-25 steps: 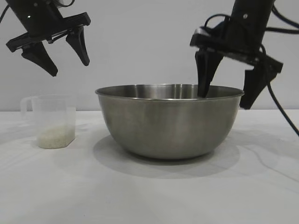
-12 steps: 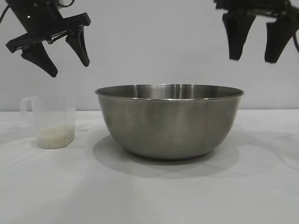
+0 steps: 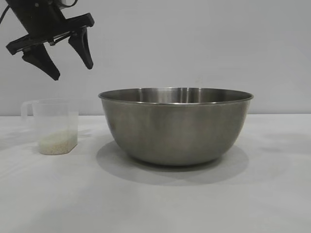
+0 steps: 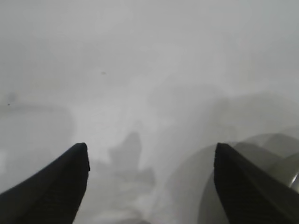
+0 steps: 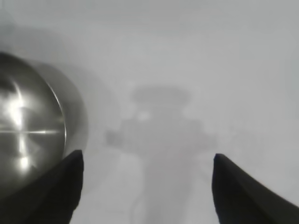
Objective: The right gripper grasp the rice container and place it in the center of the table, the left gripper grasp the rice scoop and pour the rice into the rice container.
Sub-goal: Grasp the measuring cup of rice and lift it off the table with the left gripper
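The rice container [image 3: 176,127], a large steel bowl, stands on the white table [image 3: 155,204] at the middle. The rice scoop [image 3: 54,126], a translucent cup with a loop handle, stands to its left with a shallow layer of rice [image 3: 57,143] in its bottom. My left gripper [image 3: 73,70] hangs open and empty high above the scoop; its wrist view [image 4: 150,154] shows bare table between the fingers. My right gripper is out of the exterior view; its wrist view [image 5: 147,161] shows it open and empty above the table, with the bowl [image 5: 28,135] off to one side.
A plain grey wall stands behind the table. The bowl's shadow falls on the tabletop in front of it. A curved edge of the bowl [image 4: 280,154] shows in the left wrist view.
My right gripper has let go of the bowl's rim, risen and left the exterior view at the top right. The bowl stays where it stood. The left gripper has not moved.
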You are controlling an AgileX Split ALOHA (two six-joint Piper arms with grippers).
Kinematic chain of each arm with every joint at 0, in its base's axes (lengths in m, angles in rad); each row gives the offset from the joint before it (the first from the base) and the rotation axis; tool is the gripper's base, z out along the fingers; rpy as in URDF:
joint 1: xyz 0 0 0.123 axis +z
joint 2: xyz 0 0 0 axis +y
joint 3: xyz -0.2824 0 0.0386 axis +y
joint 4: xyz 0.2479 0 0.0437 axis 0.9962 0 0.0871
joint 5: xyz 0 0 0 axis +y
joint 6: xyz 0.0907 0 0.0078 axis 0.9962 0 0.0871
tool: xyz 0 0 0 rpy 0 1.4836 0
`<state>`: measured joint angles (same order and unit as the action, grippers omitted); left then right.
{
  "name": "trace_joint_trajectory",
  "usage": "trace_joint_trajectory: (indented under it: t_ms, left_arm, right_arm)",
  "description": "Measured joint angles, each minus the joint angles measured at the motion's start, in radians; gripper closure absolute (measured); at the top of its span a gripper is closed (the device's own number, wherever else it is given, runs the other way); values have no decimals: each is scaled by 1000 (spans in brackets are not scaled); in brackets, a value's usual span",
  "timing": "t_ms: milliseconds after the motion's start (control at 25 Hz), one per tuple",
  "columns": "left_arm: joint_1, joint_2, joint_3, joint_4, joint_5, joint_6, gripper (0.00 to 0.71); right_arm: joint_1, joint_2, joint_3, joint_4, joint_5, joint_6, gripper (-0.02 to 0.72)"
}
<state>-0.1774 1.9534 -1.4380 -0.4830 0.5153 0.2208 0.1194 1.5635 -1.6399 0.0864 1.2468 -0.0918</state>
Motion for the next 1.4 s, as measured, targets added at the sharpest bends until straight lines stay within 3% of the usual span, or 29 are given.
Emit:
trace_joint_trajectory:
  t_ms: [320,800,1120,1400]
  left_arm:
    - [0,0,0,0,0,0,183]
    - [0,0,0,0,0,0,183]
    - [0,0,0,0,0,2,183]
    - [0,0,0,2,0,2,183]
  right_arm:
    - [0,-267,98,0,10,2,176]
    - [0,-829,676,-4,17,0,176]
    - [0,-1223,1009,-4,-99,0,176]
    - [0,-1490,1139,-6,-112,0,176]
